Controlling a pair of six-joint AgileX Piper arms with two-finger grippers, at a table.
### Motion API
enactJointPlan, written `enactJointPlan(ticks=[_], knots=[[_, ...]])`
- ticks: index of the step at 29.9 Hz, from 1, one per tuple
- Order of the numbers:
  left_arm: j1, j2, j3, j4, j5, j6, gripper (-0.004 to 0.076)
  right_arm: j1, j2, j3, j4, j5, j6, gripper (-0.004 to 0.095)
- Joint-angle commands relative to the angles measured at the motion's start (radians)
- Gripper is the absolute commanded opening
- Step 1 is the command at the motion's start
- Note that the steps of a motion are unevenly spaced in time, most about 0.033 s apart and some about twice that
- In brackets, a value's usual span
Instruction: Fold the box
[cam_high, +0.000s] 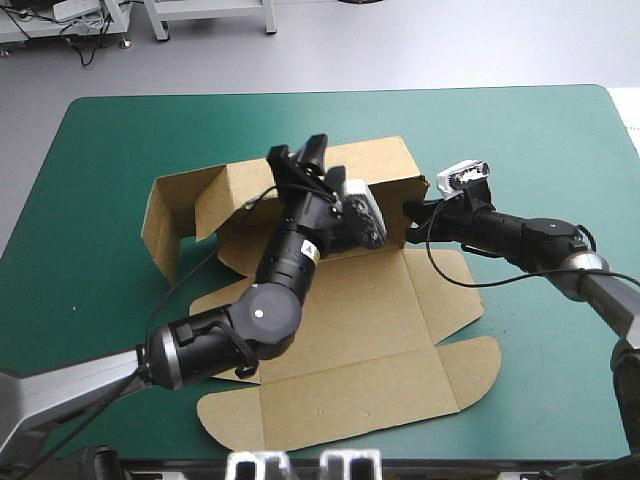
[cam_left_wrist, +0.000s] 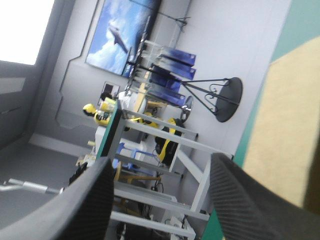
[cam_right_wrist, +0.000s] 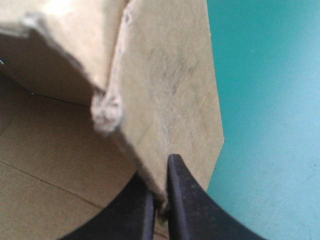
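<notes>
The brown box (cam_high: 350, 330) lies in the middle of the teal-green table, its base and lid flaps flat toward the near edge. Its far wall (cam_high: 375, 165) and left side panels (cam_high: 175, 210) stand raised. My left gripper (cam_high: 298, 150) is lifted over the far wall and points beyond the table; in its own view the left gripper (cam_left_wrist: 161, 162) is open with nothing between the fingers, a strip of the box (cam_left_wrist: 290, 125) beside it. My right gripper (cam_high: 410, 208) is at the far wall's right end. In its wrist view the right gripper (cam_right_wrist: 161, 200) is shut on a board flap (cam_right_wrist: 170, 90).
The teal-green cover (cam_high: 560, 140) runs wide to the right and left of the box. A rounded lid flap (cam_high: 470, 370) reaches toward the near right. The left arm's forearm (cam_high: 285, 270) crosses above the box's base.
</notes>
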Motion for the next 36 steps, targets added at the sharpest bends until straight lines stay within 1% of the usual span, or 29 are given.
enactJointPlan(ticks=[1,5,7,10,11,14,16,19,21,23,25,27,29,32,34,36], knots=[[0.068,-0.062,-0.086,0.072,0.083,-0.037,0.0419,0.017,-0.061,-0.017,-0.076,0.007,0.089,-0.0003],[0.207,-0.072,-0.173,0.068,0.087,-0.128,0.0419,0.055,-0.129,-0.027,-0.171,-0.056,0.187,-0.0003],[0.289,-0.074,-0.219,0.068,0.087,-0.188,0.0419,0.072,-0.165,-0.039,-0.257,-0.085,0.313,-0.0003],[0.419,-0.074,-0.282,0.017,0.087,-0.234,0.0419,0.091,-0.221,-0.068,-0.472,-0.103,0.564,-0.0003],[0.456,-0.074,-0.298,-0.008,0.087,-0.242,0.0412,0.092,-0.236,-0.08,-0.551,-0.092,0.639,-0.0001],[0.593,-0.074,-0.344,-0.152,0.064,-0.245,0.0342,0.092,-0.266,-0.13,-0.79,-0.005,0.923,-0.0001],[0.694,-0.074,-0.356,-0.243,0.051,-0.245,0.027,0.092,-0.268,-0.189,-0.951,0.121,1.108,-0.0001],[0.832,-0.074,-0.356,-0.383,0.032,-0.244,0.0186,0.092,-0.255,-0.276,-1.121,0.283,1.295,-0.0001],[0.91,-0.074,-0.356,-0.495,0.028,-0.235,0.0147,0.092,-0.233,-0.331,-1.21,0.356,1.359,-0.0001],[0.964,-0.074,-0.356,-0.59,0.024,-0.203,0.0125,0.092,-0.2,-0.39,-1.262,0.419,1.412,-0.0001],[1.015,-0.074,-0.356,-0.703,0.018,-0.105,0.0113,0.092,-0.146,-0.451,-1.283,0.476,1.428,-0.0002],[1.046,-0.074,-0.356,-0.811,0.028,0.011,0.0113,0.092,-0.089,-0.502,-1.293,0.498,1.413,-0.0001],[1.057,-0.074,-0.356,-0.882,0.05,0.089,0.0113,0.092,-0.031,-0.55,-1.301,0.498,1.379,-0.0003],[1.059,-0.074,-0.356,-0.97,0.095,0.157,0.0113,0.092,0.051,-0.613,-1.31,0.456,1.341,0.0001],[1.059,-0.074,-0.356,-1.029,0.11,0.192,0.0113,0.092,0.092,-0.641,-1.315,0.425,1.34,0.003],[1.059,-0.074,-0.356,-1.079,0.129,0.211,0.0113,0.092,0.119,-0.661,-1.324,0.411,1.34,0.0084]])
